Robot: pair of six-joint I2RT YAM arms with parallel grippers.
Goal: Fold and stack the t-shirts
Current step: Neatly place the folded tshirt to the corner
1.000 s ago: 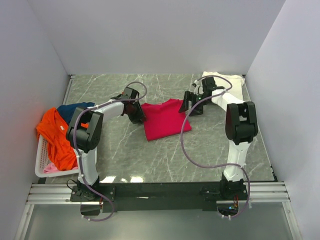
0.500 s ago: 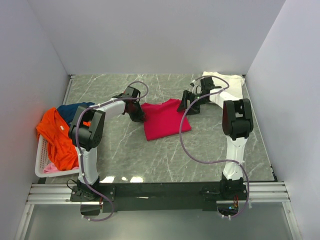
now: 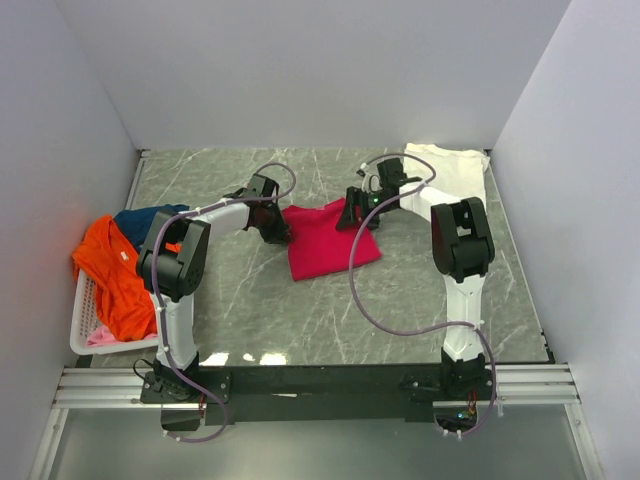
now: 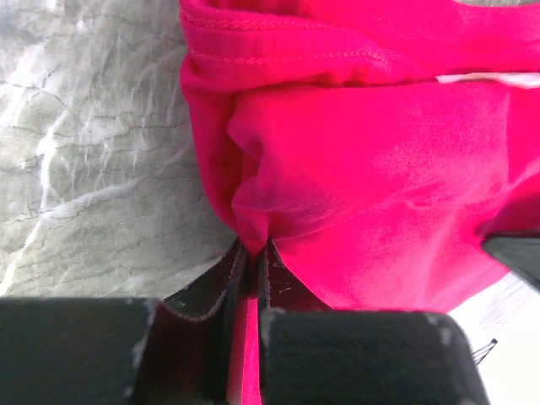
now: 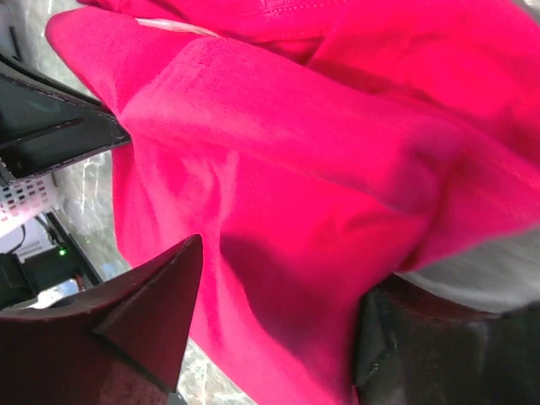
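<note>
A crimson-pink t-shirt (image 3: pixel 325 242) lies folded on the marble table, with its white neck label (image 4: pixel 489 78) showing in the left wrist view. My left gripper (image 3: pixel 275 228) is at the shirt's left edge, shut on a pinch of the crimson cloth (image 4: pixel 251 251). My right gripper (image 3: pixel 352 215) is at the shirt's far right corner. It is open, with a fold of the shirt (image 5: pixel 287 253) between its spread fingers (image 5: pixel 152 295). A cream-white t-shirt (image 3: pixel 452 170) lies flat at the back right.
A white slatted basket (image 3: pixel 84 322) sits at the left edge. An orange t-shirt (image 3: pixel 110 275) and a navy one (image 3: pixel 150 216) are draped over it, and a pale pink one (image 3: pixel 100 337) is inside. Walls close in the table on three sides.
My right gripper has moved left from beside the cream-white shirt onto the crimson shirt's right corner. My left gripper has closed on the shirt's left edge and stayed in place.
</note>
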